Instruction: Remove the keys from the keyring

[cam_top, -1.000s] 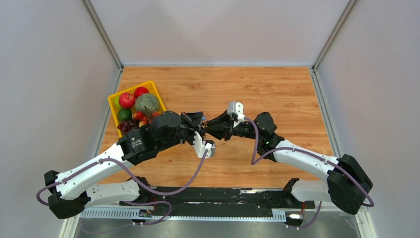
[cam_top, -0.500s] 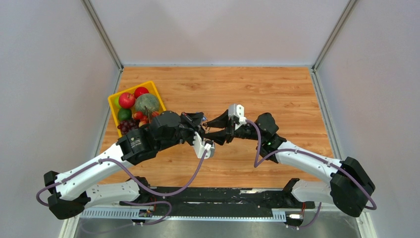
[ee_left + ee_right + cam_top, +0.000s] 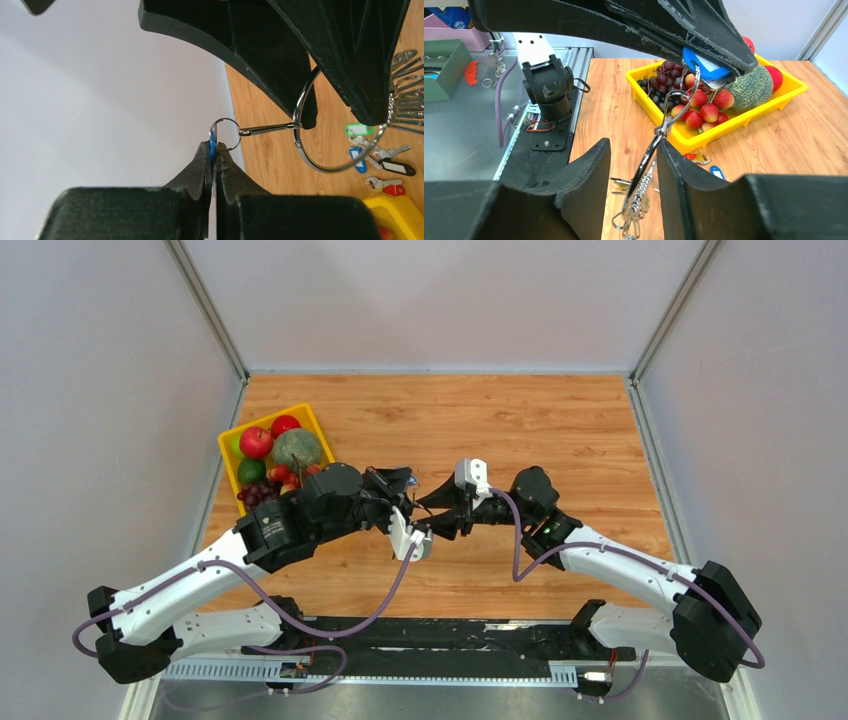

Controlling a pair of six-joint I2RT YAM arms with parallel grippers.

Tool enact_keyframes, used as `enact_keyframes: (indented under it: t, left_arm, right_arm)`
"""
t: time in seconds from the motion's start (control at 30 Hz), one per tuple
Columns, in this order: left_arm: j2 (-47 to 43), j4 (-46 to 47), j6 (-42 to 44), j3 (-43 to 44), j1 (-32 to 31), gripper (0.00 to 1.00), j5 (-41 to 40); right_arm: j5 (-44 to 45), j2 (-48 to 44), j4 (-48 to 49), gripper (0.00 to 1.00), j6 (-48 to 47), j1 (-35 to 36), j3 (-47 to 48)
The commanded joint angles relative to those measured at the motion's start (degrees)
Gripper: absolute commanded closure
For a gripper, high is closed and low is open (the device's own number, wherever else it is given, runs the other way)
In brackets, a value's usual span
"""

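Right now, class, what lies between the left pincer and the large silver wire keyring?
Left wrist view: a small silver split ring and slim metal clip.

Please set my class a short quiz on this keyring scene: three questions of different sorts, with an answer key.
1. True or false: the left gripper is shut on a blue tag.
2. Multiple choice: the yellow basket holds A) tools, B) fruit, C) keys.
3. Fill in the blank: in the right wrist view, the keyring hangs ___ the two fingers of the right gripper.

Key: 1 true; 2 B; 3 between.
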Motion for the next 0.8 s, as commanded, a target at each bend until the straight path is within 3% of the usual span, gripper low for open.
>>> enact_keyframes:
  t: [0.0, 0.27, 0.77]
  left_arm:
    - [-1.40, 3.24, -0.52, 0.39, 0.29, 1.00, 1.92]
    - [-1.59, 3.24, -0.48, 0.39, 0.29, 1.00, 2.56]
    - [-1.72, 3.26, -0.40, 0.32, 0.29, 1.00, 2.30]
  right_arm:
    - [-0.97, -0.41, 1.72, 0.60, -0.27, -0.16, 1.99]
    - [2.97, 0.35, 3.65, 0.52, 0.56, -0.27, 2.88]
    - [7.37, -0.05, 2.45, 0.62, 1.19, -0.21, 3.31]
